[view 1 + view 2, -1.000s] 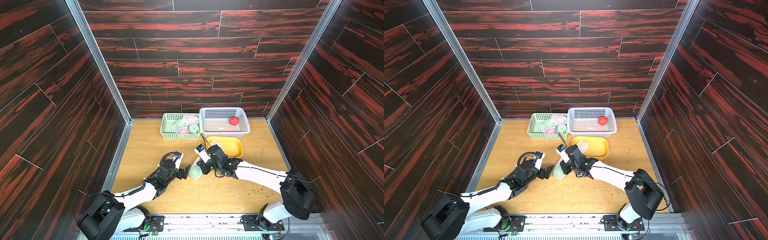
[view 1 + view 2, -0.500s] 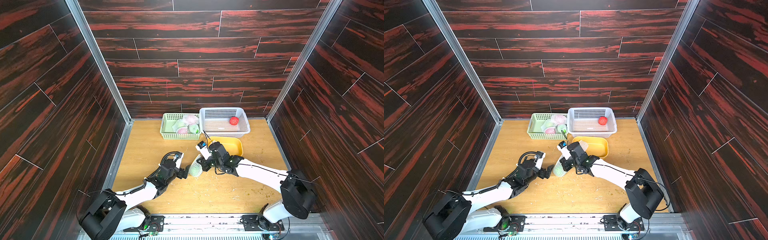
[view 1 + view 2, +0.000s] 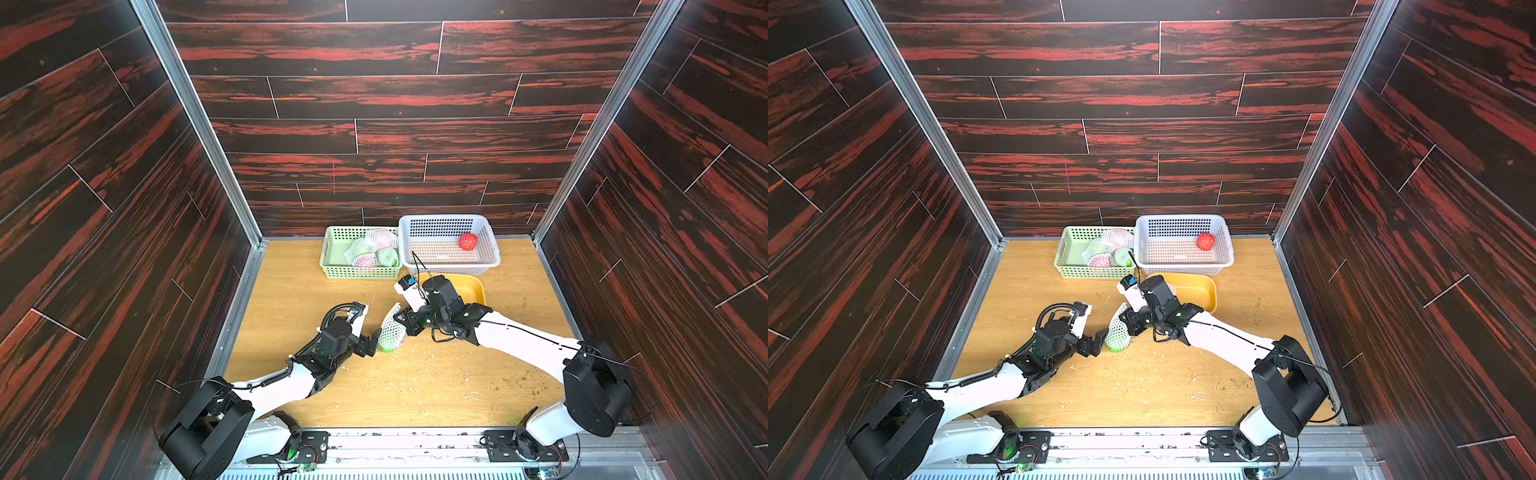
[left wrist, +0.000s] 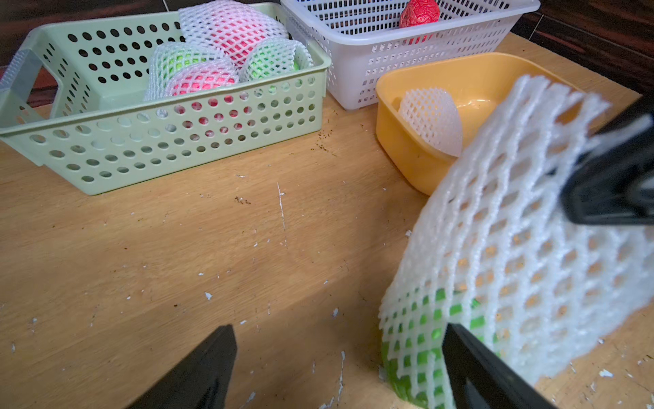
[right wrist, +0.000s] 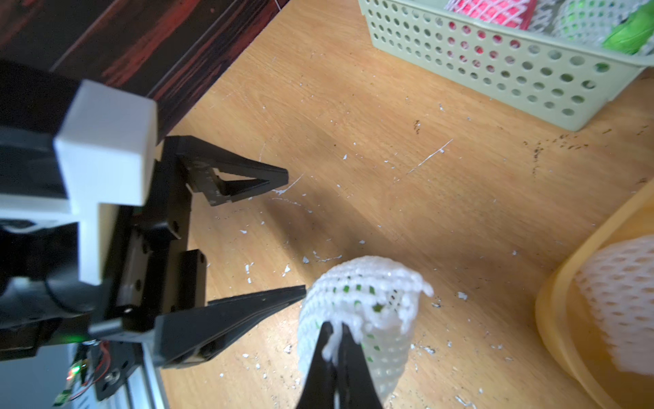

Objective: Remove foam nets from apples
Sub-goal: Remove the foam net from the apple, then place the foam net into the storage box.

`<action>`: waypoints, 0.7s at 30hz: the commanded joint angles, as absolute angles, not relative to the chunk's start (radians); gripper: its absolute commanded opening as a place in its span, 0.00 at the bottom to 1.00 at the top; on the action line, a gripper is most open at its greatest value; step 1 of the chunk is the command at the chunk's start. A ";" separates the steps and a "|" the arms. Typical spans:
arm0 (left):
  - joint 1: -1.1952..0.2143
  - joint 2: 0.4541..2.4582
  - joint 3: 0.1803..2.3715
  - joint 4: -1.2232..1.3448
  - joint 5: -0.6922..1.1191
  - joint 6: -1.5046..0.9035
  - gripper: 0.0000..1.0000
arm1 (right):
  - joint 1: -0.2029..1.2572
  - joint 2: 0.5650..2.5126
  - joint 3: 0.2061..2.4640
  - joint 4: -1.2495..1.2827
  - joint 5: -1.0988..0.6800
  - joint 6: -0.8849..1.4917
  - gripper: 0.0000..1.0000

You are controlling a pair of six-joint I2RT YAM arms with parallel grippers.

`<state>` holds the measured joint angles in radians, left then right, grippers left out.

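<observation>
White foam net (image 3: 392, 328), stretched into a long sleeve at the centre of both top views, is pinched at its upper rim by the closed right jaws. A green apple (image 3: 388, 348) is lodged in the sleeve's lower end and rests on the wooden counter (image 3: 291, 291), bare green skin being glimpsed below the mesh. The sleeve's long axis is seen to slant up from the apple toward the right arm (image 3: 440, 309), lower left to upper right in the frame.

The left arm (image 3: 334, 338) is placed just left of the apple, its jaws spread wide and holding nothing. In the left wrist view the apple (image 4: 421, 350) is found at lower right, behind one finger (image 4: 477, 371) only. The other finger (image 4: 198, 375) is set well apart at lower left, over bare counter. The apple is thus judged to lie off to one side of the left jaws, not between them, though the left arm is the nearer to it. A sideways shift is likely called for before the fruit can be clamped and the net drawn off.

Four netted apples (image 3: 376, 249) are left in the green basket (image 3: 359, 272) above centre, one bare red apple (image 3: 468, 241) in the white basket (image 3: 449, 268), a spent net (image 4: 431, 120) in the yellow tray (image 3: 476, 291).
</observation>
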<state>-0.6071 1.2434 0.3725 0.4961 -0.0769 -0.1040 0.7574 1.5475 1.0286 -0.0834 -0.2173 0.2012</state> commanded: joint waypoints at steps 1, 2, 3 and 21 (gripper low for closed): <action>-0.607 1.244 0.403 0.519 -0.069 -0.094 0.95 | 0.704 1.504 1.081 -0.094 -0.325 0.245 0.00; -0.606 1.244 0.406 0.518 -0.069 -0.092 0.95 | 0.678 1.488 1.092 -0.095 -0.340 0.261 0.00; -0.607 1.246 0.410 0.520 -0.067 -0.089 0.95 | 0.653 1.475 1.099 -0.085 -0.389 0.272 0.00; -0.607 1.273 0.442 0.499 -0.026 -0.074 0.97 | 0.217 1.631 0.938 0.326 -0.526 0.689 0.00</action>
<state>-0.6071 1.2766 0.4191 0.4976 -0.0334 -0.0822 0.2272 1.5845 0.9524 0.2981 -0.5507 0.6632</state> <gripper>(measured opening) 0.965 0.046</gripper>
